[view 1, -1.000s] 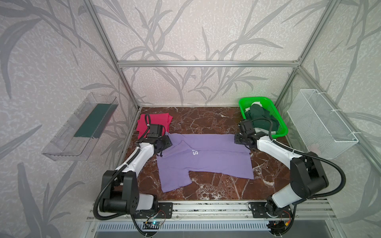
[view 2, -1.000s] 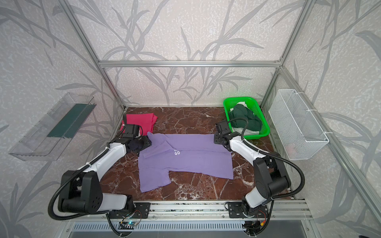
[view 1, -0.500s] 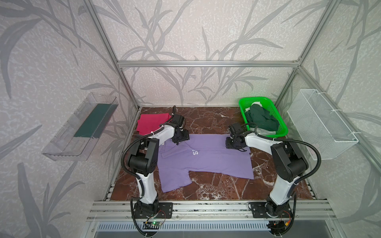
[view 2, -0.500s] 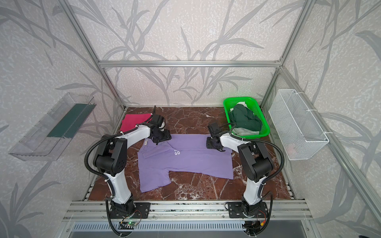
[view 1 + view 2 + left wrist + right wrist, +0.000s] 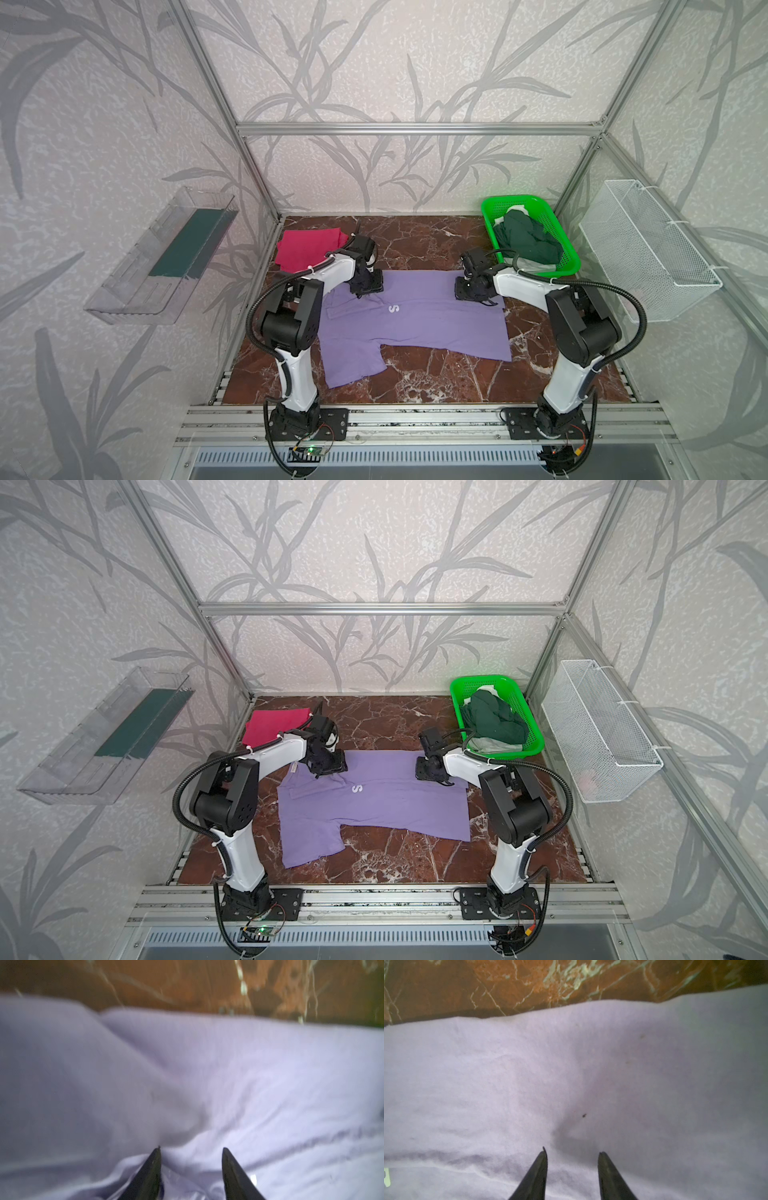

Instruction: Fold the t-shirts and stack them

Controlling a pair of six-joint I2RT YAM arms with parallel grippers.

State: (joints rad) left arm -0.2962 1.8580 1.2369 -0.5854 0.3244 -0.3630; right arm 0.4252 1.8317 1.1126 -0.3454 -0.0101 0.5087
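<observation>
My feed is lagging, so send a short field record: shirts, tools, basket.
purple t-shirt: spread flat in the middle
red t-shirt: flat, far-left corner
left tool: tips apart, on the purple t-shirt's far edge, left end
right tool: tips apart, on the same far edge, right end
green basket: far right, holds a dark green garment

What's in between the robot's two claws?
Only the purple t-shirt, lying flat from the left claw to the right claw; nothing sits on that stretch, in both top views.
</observation>
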